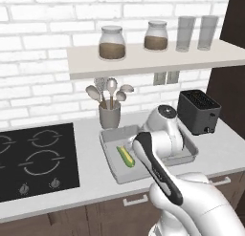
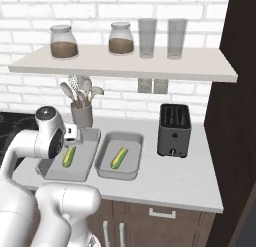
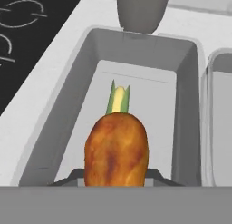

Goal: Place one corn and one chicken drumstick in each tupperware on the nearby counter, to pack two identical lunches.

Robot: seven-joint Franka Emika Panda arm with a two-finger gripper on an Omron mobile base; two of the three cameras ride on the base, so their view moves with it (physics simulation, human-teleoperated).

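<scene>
An orange-brown chicken drumstick (image 3: 116, 150) fills the bottom of the hand view, with my gripper (image 3: 116, 181) shut on it; only dark slivers of the fingertips (image 3: 156, 177) show beside it. It hangs over the left tupperware (image 3: 181, 82), where a corn (image 3: 118, 98) lies lengthwise on the floor. The same tupperware (image 2: 85, 172) and corn (image 2: 69, 156) sit under my hand in the right base view. To the right, the other tupperware (image 2: 134, 141) holds a second corn (image 2: 119, 158). Both stand on the counter (image 2: 175, 178). My arm covers much of the right tupperware (image 1: 192, 153) in the left base view.
A grey utensil cup (image 1: 109, 116) stands just behind the trays. The black toaster (image 2: 174, 123) sits at the right, the black stove (image 1: 33, 158) at the left. A wall shelf (image 2: 125, 63) with jars and glasses hangs above. A dark cabinet wall closes the right side.
</scene>
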